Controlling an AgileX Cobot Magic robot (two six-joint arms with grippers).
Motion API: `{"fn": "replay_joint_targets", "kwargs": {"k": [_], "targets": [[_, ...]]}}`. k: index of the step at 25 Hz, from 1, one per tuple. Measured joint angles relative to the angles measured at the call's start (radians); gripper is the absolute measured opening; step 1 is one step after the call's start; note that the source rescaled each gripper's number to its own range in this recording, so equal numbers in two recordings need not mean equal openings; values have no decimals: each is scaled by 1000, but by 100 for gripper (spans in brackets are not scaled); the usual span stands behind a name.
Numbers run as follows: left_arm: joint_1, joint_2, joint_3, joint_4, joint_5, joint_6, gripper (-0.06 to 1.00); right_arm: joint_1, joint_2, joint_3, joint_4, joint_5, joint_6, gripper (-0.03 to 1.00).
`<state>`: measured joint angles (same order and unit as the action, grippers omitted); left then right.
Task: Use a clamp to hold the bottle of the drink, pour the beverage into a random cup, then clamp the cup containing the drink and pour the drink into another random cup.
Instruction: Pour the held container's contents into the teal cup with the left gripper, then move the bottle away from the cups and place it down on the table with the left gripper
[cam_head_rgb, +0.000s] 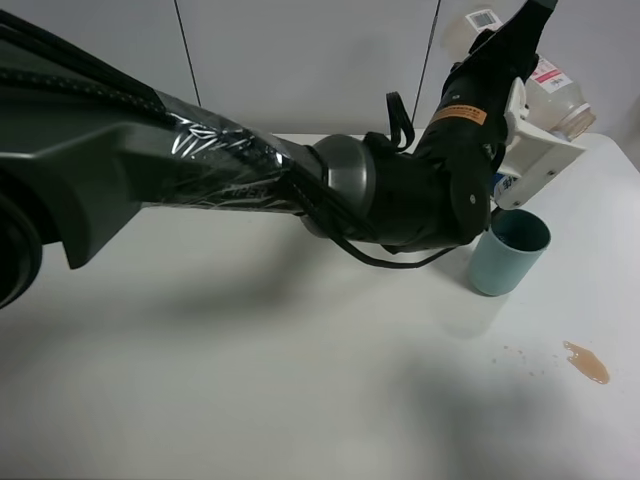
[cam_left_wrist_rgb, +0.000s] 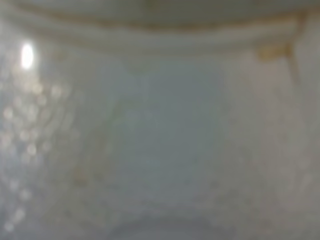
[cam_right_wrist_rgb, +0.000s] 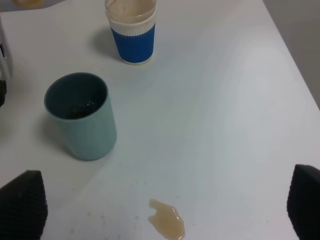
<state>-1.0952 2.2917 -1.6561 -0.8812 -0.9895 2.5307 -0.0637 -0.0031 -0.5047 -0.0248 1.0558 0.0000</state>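
Showing bottle (cam_head_rgb: 562, 98) from high, blue cup (cam_right_wrist_rgb: 132, 42) wrist-side

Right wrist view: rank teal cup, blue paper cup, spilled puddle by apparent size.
1. teal cup
2. blue paper cup: farther off, so true order with the teal cup is unsure
3. spilled puddle

The high camera looks steeply down on the table (cam_head_rgb: 250, 380), with the teal cup (cam_head_rgb: 508, 252) at three o'clock. The right wrist camera, well above, shares that cup and the spill (cam_head_rgb: 586, 362). The left wrist camera sits very near the bottle (cam_head_rgb: 565, 105), blurred.
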Motion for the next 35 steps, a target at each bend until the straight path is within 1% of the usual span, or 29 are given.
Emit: {"fn": "replay_joint_targets", "kwargs": {"k": [2,5,7,9,11,13,15,18,21,24,28,32,35], "targets": [[0,-19,0,-52,34,-40,5,0,0,0,0,0,0,85],[0,-67,0,-163,127,-91,5,0,0,0,0,0,0,85],[0,-106,2,-211,174,-123,5,0,0,0,0,0,0,85],[0,-144,24,-230,209,-164,5,0,0,0,0,0,0,85],[3,-188,65,-230,232,-215,5,0,0,0,0,0,0,85],[15,-234,130,-212,254,-305,5,0,0,0,0,0,0,85],[32,-292,204,-167,277,-420,5,0,0,0,0,0,0,85],[75,-388,324,-72,295,-665,5,0,0,0,0,0,0,85],[121,-489,451,35,312,-963,5,0,0,0,0,0,0,85],[173,-584,568,151,343,-1241,5,0,0,0,0,0,0,85],[251,-694,720,302,381,-1582,5,0,0,0,0,0,0,85],[340,-779,851,466,392,-1891,5,0,0,0,0,0,0,85],[407,-815,947,580,394,-2090,5,0,0,0,0,0,0,85]]}}
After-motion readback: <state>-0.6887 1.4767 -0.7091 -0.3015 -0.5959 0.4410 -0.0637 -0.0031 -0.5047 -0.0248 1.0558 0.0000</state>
